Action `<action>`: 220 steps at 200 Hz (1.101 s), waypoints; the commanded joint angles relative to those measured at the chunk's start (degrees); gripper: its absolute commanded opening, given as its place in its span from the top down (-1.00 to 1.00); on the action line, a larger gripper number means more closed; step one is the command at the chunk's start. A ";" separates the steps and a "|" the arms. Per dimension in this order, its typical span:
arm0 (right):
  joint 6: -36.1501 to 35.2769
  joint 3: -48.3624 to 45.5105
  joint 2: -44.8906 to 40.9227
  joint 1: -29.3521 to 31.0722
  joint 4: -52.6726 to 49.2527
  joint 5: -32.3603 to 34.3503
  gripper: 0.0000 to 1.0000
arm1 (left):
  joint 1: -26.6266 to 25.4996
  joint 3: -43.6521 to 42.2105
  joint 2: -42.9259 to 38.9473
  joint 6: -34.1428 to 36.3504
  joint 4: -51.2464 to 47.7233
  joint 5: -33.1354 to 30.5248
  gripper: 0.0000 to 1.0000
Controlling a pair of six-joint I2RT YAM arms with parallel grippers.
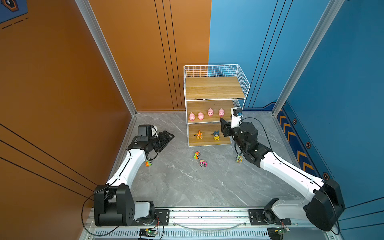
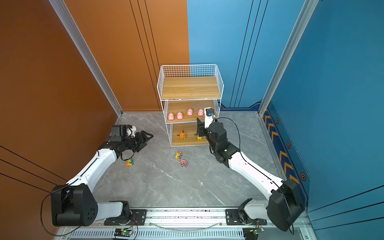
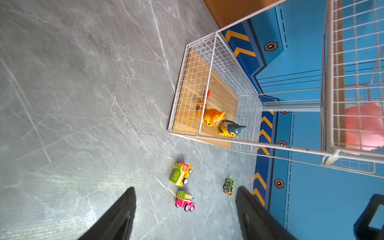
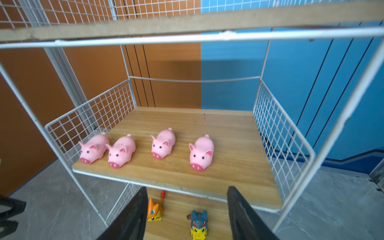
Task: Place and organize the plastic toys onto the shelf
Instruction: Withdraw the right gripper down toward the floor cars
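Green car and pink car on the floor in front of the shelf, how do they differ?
Colour: the green car has a lime body with an orange cab; the pink car is hot pink with a green box on top.
Place: the green car sits nearer the shelf, the pink car farther out.
Heading: they are angled differently, not parallel.
Shared: both rest on the grey floor, close together but apart.

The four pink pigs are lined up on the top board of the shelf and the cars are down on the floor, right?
Not quite. The pigs stand on the middle board of the shelf, not the top one, as the right wrist view shows. The cars are on the floor.
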 commanded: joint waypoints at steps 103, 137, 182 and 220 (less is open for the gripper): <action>18.59 -22.32 -10.13 6.53 -13.87 -5.79 -0.38 | -0.30 -1.53 2.11 1.33 -0.15 -1.32 -0.54; 19.62 -22.65 -2.18 7.38 -7.97 -11.14 -0.37 | -3.32 -0.20 3.91 4.03 -3.49 -4.69 -0.55; 21.14 -20.47 9.72 8.35 1.26 -15.58 -0.34 | -8.86 2.86 5.72 9.50 -10.52 -12.73 -0.54; 23.71 -18.72 17.82 8.44 10.09 -19.56 -0.29 | -13.01 8.72 6.35 15.78 -19.83 -23.72 -0.56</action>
